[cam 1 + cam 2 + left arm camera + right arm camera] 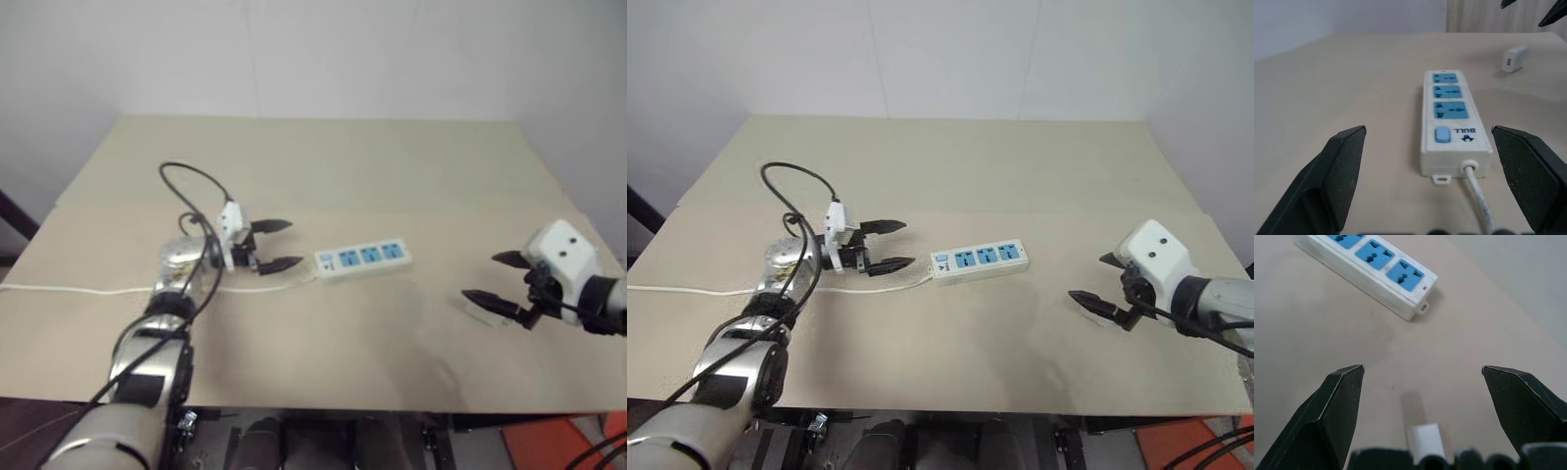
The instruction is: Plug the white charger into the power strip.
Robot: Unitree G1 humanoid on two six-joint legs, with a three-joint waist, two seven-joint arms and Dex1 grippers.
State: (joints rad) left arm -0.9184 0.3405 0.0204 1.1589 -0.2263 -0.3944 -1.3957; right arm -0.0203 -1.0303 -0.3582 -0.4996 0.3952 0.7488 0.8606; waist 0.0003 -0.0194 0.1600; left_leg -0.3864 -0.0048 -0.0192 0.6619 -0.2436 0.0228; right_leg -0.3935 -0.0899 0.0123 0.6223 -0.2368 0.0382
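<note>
— Beige table [323,166] first, since it carries everything; we see its top running from the wall to our near edge.

— Agreed. Next in size is the strip [363,258], lying flat near the middle of the table, its three blue sockets facing up. Its switch end is turned toward our left gripper [275,245], and its cord [69,290] leaves that end and runs off along the table to our left.

— We have that left gripper just beside the switch end, pointing level at it, fingers spread wide with nothing between them. In the left wrist view the strip [1452,122] sits between the two fingertips but apart from both.

— Our right gripper [495,279] is well apart from the strip, on our right, angled down at the table, its fingers also spread and empty.

— Smallest is the charger [1514,58]. We see it lying on the table right under the right gripper, well away from the strip's far end. It is not plugged in, and we cannot tell that any finger touches it.
</note>
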